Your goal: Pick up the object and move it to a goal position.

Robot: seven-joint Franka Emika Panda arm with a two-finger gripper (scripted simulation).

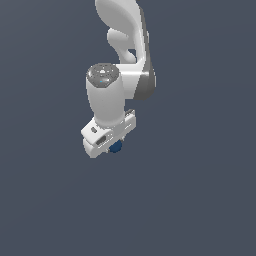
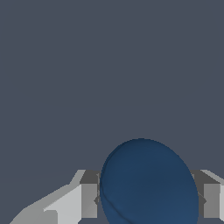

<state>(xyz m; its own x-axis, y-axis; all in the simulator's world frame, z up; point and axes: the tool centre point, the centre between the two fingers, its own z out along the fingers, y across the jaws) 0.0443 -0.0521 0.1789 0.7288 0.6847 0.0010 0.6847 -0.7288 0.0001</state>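
One dark blue ball [image 2: 148, 183] clamped between gripper [image 1: 114, 145] fingers [image 2: 89, 200], white arm [image 1: 125, 50] above, plain grey backdrop

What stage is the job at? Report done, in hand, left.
Done: the hand has reached the ball, which in the wrist view sits between its fingers. In hand: the grasp; the fingers flank the ball closely, though contact can't be confirmed. Left: the move to the goal, which no marker shows in either view.
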